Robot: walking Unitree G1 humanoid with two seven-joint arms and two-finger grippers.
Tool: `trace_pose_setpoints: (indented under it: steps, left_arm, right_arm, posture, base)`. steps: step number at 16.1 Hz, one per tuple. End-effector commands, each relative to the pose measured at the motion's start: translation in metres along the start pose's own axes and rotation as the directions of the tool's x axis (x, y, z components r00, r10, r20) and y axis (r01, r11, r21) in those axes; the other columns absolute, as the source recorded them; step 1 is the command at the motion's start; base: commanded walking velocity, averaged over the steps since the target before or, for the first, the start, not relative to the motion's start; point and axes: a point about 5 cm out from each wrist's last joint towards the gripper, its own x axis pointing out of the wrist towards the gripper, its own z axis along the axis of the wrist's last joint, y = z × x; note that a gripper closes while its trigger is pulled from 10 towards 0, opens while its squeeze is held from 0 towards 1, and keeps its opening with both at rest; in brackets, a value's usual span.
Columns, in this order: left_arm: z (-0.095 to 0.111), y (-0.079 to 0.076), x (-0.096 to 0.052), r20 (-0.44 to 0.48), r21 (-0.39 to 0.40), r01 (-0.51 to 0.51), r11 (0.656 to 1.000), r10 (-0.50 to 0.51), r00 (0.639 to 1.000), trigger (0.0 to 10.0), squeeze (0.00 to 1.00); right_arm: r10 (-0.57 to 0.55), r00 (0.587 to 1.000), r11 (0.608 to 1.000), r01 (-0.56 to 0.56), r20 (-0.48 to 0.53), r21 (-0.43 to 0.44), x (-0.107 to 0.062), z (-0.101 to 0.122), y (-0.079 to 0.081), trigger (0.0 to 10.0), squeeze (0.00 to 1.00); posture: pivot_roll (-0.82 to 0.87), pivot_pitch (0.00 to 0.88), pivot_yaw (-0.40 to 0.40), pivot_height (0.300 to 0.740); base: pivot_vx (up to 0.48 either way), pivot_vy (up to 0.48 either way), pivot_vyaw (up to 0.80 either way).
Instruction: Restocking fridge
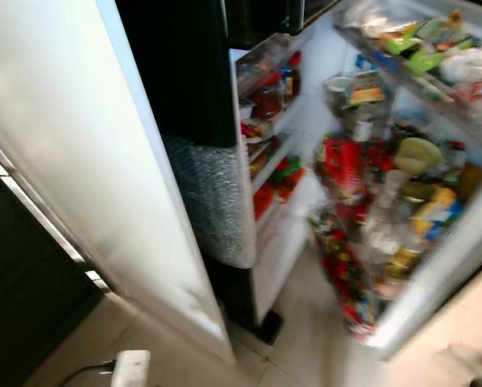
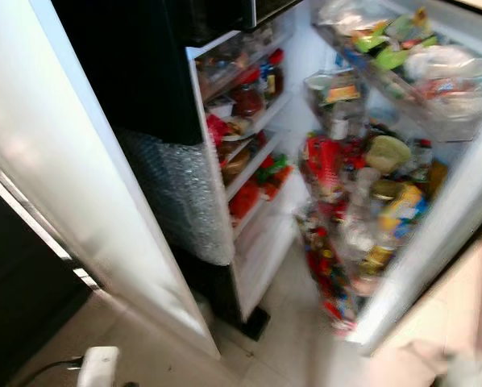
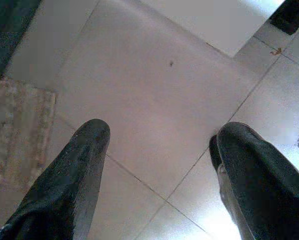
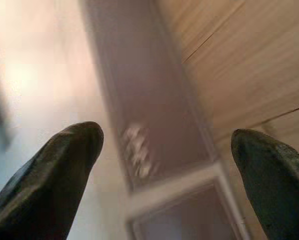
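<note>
The fridge (image 1: 265, 145) stands open before me, blurred. Its inner shelves (image 1: 269, 121) hold red jars, bottles and packets. The open door (image 1: 402, 201) on the right is packed with bottles, jars and bright red packets in its racks. My left gripper (image 3: 159, 145) hangs over the tiled floor, open, nothing between its black fingers (image 3: 74, 170). My right gripper (image 4: 169, 145) is open too, with nothing held, pointing at a pale frame and wood panel.
A white door panel (image 1: 88, 161) stands open on the left, with a dark cabinet (image 1: 23, 274) beside it. The white block (image 1: 132, 369) with a cable is part of my left gripper, above the pale floor tiles (image 1: 305, 347). A mat (image 3: 17, 130) lies by the left gripper.
</note>
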Motion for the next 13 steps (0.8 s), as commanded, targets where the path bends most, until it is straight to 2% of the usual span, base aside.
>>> trace_pose_setpoints:
  steps: [1,4,5,7,8,9,12,13]
  left_arm:
    - [-0.002,-0.006,0.0,-0.007,-0.014,0.012,1.0,-0.012,1.0,10.0,0.0]
    - [-0.002,-0.008,0.0,-0.004,-0.016,0.014,1.0,-0.014,1.0,10.0,0.0]
    - [-0.002,-0.008,0.0,-0.004,-0.014,0.016,1.0,-0.016,1.0,10.0,0.0]
    - [-0.002,-0.008,0.0,-0.005,-0.012,0.016,1.0,-0.016,1.0,10.0,0.0]
    - [-0.002,-0.008,0.0,-0.004,-0.011,0.016,1.0,-0.016,1.0,10.0,0.0]
    - [-0.002,-0.008,0.0,-0.004,-0.011,0.015,1.0,-0.015,1.0,10.0,0.0]
    - [-0.003,-0.008,0.0,-0.005,-0.007,0.015,1.0,-0.015,1.0,10.0,0.0]
    - [-0.003,-0.008,0.0,-0.008,-0.006,0.015,1.0,-0.015,1.0,10.0,0.0]
  right_arm:
    - [0.043,0.997,0.999,-0.043,-0.058,0.005,-0.013,-0.018,0.017,10.0,0.0]
    - [0.005,1.0,0.999,-0.004,-0.028,0.047,-0.01,-0.009,0.014,10.0,0.0]
    - [-0.045,0.999,0.997,0.044,0.018,0.061,-0.006,0.001,0.008,10.0,0.0]
    - [-0.075,0.993,0.995,0.068,0.085,0.079,0.0,0.018,0.001,10.0,0.0]
    - [-0.054,0.991,0.991,0.038,0.121,0.129,0.005,0.033,0.001,10.0,0.0]
    - [-0.049,0.988,0.99,0.029,0.144,0.141,0.006,0.04,0.002,10.0,0.0]
    - [-0.01,0.974,0.99,-0.023,0.225,0.143,0.006,0.061,0.008,10.0,0.0]
    - [0.042,0.959,0.99,-0.077,0.281,0.116,0.004,0.068,0.014,10.0,0.0]
  posture:
    - [-0.19,0.0,0.087,0.74]
    - [-0.19,0.0,0.085,0.74]
    - [-0.19,0.0,0.087,0.74]
    - [-0.2,0.0,0.088,0.74]
    - [-0.2,0.0,0.088,0.74]
    - [-0.2,0.0,0.087,0.74]
    - [-0.2,0.0,0.088,0.74]
    - [-0.19,0.0,0.084,0.74]
  base:
    - [0.0,0.0,0.0]
    - [0.0,0.0,0.0]
    - [0.0,0.0,0.0]
    - [0.0,0.0,0.0]
    - [0.0,0.0,0.0]
    - [0.0,0.0,0.0]
    - [0.0,0.0,0.0]
    - [0.0,0.0,0.0]
